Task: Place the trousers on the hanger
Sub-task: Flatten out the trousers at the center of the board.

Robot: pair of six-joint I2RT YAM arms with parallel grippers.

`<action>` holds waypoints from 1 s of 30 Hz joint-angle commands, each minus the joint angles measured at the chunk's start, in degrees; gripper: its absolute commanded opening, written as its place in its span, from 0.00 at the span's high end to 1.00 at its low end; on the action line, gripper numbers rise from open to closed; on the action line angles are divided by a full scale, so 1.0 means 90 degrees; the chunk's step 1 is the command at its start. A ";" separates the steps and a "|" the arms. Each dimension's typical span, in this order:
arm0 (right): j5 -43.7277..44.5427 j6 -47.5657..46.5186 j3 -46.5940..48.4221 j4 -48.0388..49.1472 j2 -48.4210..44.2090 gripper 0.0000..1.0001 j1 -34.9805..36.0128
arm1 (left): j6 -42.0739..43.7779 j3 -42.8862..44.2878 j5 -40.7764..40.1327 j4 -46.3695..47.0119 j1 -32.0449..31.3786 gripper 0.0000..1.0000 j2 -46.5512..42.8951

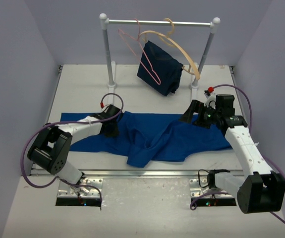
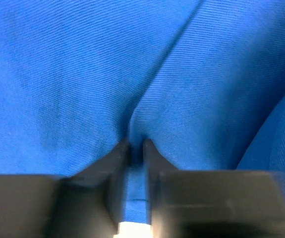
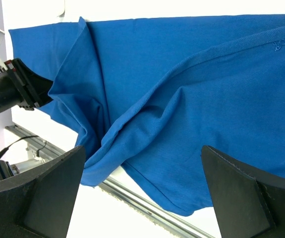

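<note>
Across my worktop (image 1: 83,89) lie the blue trousers (image 1: 152,136), long axis left-to-right; the pink hanger (image 1: 153,69) hangs well beyond on the rail. My left end effector (image 2: 136,146) clamps a fold — the right end effector (image 3: 141,153), wide apart, hovers above the opposite end.

Garments number two: one pair of royal-blue trousers (image 1: 157,136) and one smaller dark navy garment (image 1: 159,69). There are two hangers, one thin pink wire hanger (image 1: 151,63) and one thicker pale wooden hanger (image 1: 182,49). There is one rail (image 1: 159,22), standing on two white posts (image 1: 107,49), and one tabletop (image 1: 83,94). The arms count two, the left arm (image 1: 78,130) and the right arm (image 1: 244,141). Each ends in one pincer, so two in all: the left pincer (image 2: 136,146) and the right pincer (image 1: 188,116). Each pincer has two fingers (image 3: 43,198), four altogether. Two purple cables (image 1: 23,166) show, one per arm.
</note>
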 commanded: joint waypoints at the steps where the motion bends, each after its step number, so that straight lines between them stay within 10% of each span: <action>1: -0.0072 -0.0007 -0.0038 0.0219 -0.0007 0.01 -0.0020 | -0.0026 0.0039 0.0110 0.0197 -0.0088 0.98 -0.0387; 11: 0.0018 0.0003 -0.0052 0.0244 0.0139 0.01 -0.0015 | -0.1198 0.0595 -0.2029 -0.1158 0.0093 1.00 -0.1163; 30: 0.0494 -0.0017 -0.0097 0.0205 0.0658 0.01 -0.0024 | -0.1823 0.0888 -0.3138 -0.2402 0.3206 1.00 -0.2476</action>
